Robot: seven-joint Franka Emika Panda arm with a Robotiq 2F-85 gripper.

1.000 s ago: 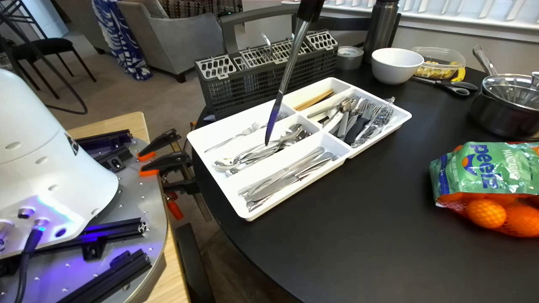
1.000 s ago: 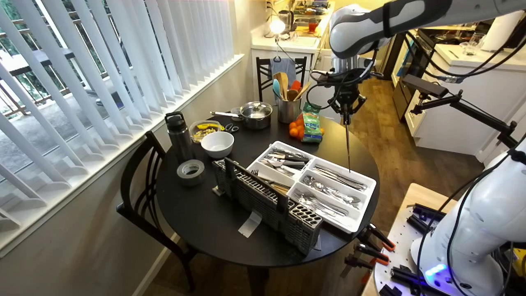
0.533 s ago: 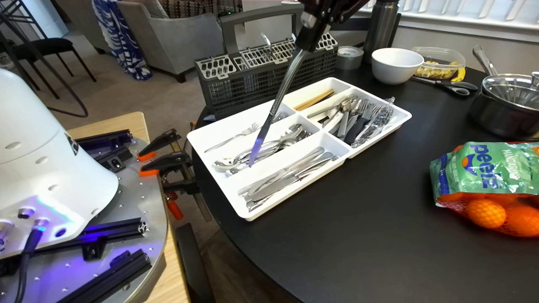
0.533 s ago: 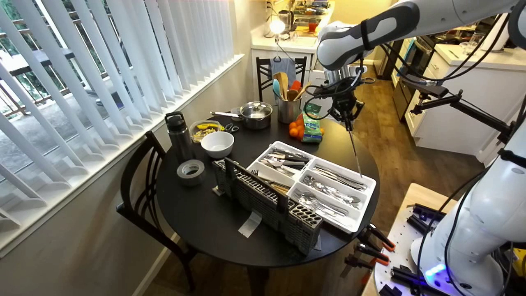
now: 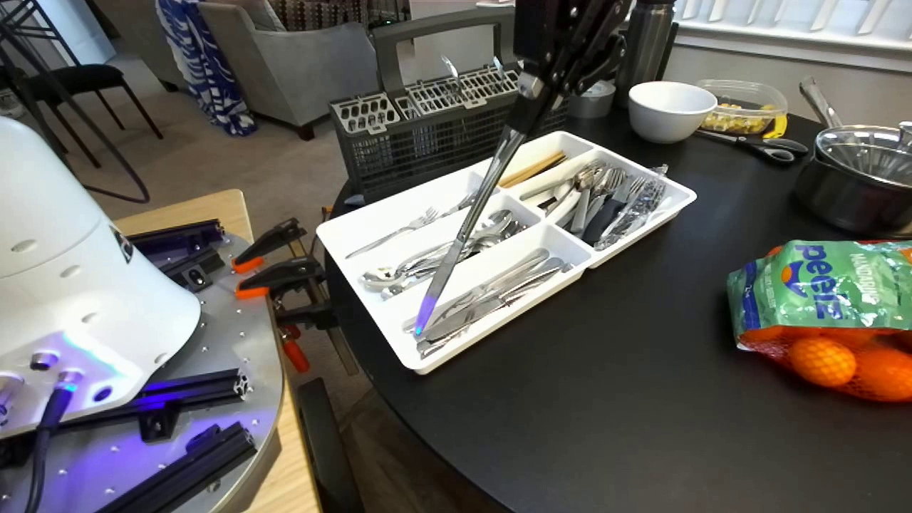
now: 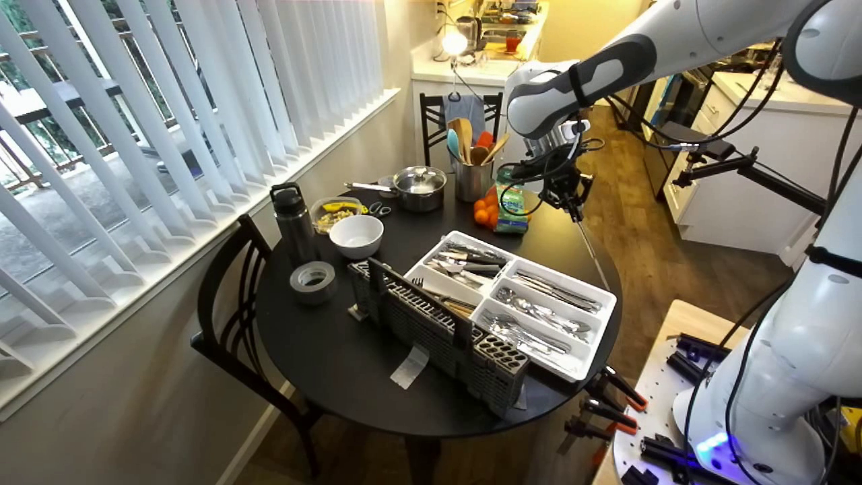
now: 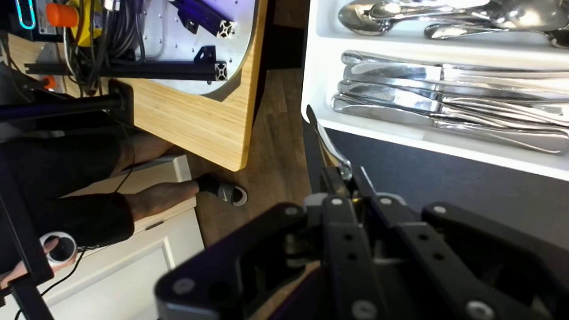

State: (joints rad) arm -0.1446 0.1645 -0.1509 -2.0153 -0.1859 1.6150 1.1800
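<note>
While our black gripper [image 7: 344, 177] pinches a long silver metal knife [image 5: 463, 234], tilted tip-down near the corner of a white plastic divided tray [image 5: 370, 221], we should steer slowly (it may twist), tip clear of the rim.

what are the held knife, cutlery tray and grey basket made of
Knife: shiny metal, probably stainless steel, judging by bright reflections. Cutlery tray: likely smooth plastic, from its rounded white corners. Grey basket: apparently matte plastic, given its dull mesh sides.
</note>
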